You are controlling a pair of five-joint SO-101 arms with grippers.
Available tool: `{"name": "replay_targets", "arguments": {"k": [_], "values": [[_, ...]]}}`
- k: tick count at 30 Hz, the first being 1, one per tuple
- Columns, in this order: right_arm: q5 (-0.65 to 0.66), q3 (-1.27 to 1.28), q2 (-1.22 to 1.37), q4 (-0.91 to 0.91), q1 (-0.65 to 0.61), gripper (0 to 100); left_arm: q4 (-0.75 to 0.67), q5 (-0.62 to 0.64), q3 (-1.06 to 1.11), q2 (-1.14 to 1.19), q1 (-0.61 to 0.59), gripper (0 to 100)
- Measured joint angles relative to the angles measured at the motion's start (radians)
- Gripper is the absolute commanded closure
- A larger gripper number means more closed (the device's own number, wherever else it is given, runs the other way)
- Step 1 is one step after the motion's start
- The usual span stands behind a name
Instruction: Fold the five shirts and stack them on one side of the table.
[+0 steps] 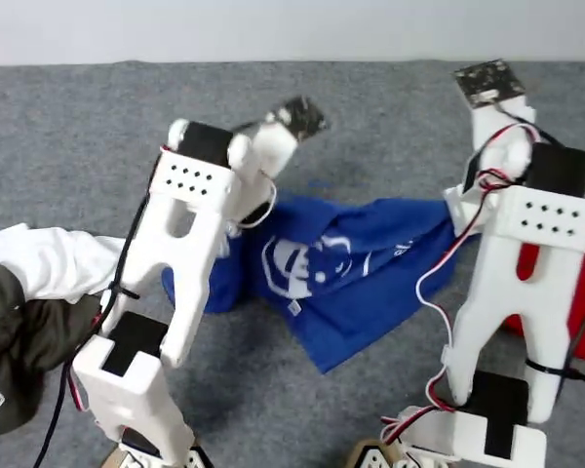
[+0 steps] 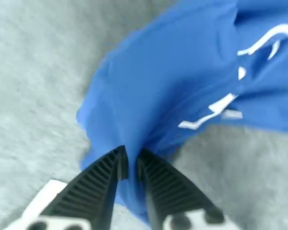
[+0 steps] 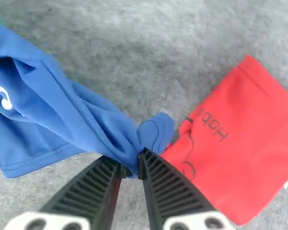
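Your grey felt table (image 1: 370,127) carries the blue shirt (image 1: 351,268) bunched at its middle, long axis running left to right between the arms, white print facing up. A red shirt (image 3: 240,148) lies flat just beside its right end. A dark garment (image 1: 19,341) and a white shirt (image 1: 49,258) sit at the left edge. Your left gripper (image 2: 129,163) is clamped on the blue shirt's left edge, and your right gripper (image 3: 132,167) pinches its right end.

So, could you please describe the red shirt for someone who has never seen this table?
Start at the grey table and go to the side by the right arm, just beyond the bunched blue shirt. The red shirt lies there flat, a neat rectangle with dark print; it is the only red garment.
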Motion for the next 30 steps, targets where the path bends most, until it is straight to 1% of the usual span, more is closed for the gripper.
{"name": "replay_targets", "arguments": {"k": [5, 8, 10, 14, 17, 26, 30], "values": [[0.0, 0.0, 0.025, 0.0, -0.046, 98.9, -0.003, -0.008, 0.126, 0.0, 0.017, 99], [0.0, 0.0, 0.072, 0.0, -0.043, 98.9, -0.005, -0.009, 0.187, 0.0, 0.071, 99], [0.0, 0.0, 0.098, 0.0, -0.043, 98.9, -0.032, -0.009, 0.224, 0.0, 0.114, 99], [0.0, 0.0, 0.118, 0.0, -0.043, 98.9, -0.092, -0.011, 0.296, 0.0, 0.167, 92], [0.0, 0.0, 0.118, 0.0, -0.043, 98.9, -0.104, -0.011, 0.321, 0.0, 0.166, 89], [0.0, 0.0, 0.123, 0.0, -0.043, 98.9, -0.107, -0.011, 0.325, 0.0, 0.166, 89], [0.0, 0.0, 0.123, 0.0, -0.043, 98.9, -0.107, -0.011, 0.325, 0.0, 0.178, 90]]}}
